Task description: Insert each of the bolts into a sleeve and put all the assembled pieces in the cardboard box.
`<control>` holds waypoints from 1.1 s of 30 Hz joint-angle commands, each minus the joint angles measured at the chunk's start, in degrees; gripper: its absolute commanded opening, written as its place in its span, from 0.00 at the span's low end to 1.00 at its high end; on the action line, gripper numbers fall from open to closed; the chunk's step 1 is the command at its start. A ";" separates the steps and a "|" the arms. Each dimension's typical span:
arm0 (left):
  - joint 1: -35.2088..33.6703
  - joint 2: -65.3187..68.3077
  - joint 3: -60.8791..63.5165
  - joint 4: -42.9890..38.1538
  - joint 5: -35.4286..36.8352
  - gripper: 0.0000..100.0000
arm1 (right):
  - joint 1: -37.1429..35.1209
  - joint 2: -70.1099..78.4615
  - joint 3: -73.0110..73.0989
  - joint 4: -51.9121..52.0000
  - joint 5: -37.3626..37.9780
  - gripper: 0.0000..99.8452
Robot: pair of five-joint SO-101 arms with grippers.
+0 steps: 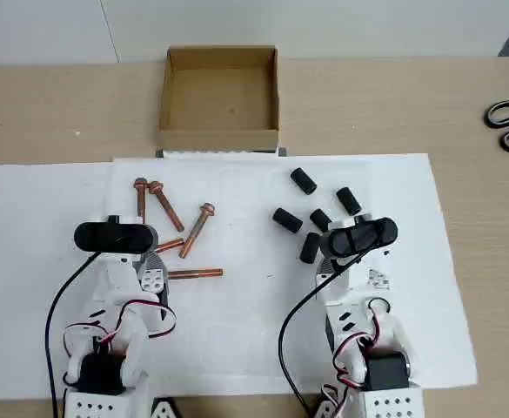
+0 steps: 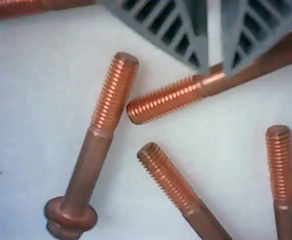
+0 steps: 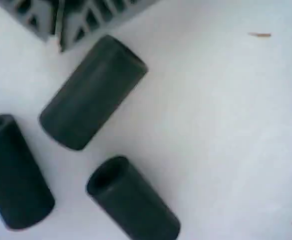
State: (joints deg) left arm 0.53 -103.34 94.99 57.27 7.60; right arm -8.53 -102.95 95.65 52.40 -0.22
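Evidently I was at the first pickup: left gripper over a bolt left of centre, right gripper beside a sleeve, both pairs of jaws pressed together. Next, I judged, they must spread.

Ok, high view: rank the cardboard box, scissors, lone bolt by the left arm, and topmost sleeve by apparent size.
1. Open brown cardboard box.
2. Black-handled scissors, cropped at the edge, so unsure against the bolt.
3. Copper threaded bolt.
4. Short black cylindrical sleeve.
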 commanded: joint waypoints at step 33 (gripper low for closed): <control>-0.79 12.66 -32.48 11.08 -0.35 0.01 | 4.35 56.13 -67.87 25.45 -9.85 0.00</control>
State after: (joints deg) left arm 0.00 -96.40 68.00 68.44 7.60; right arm -4.22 -59.34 38.15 73.93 -8.92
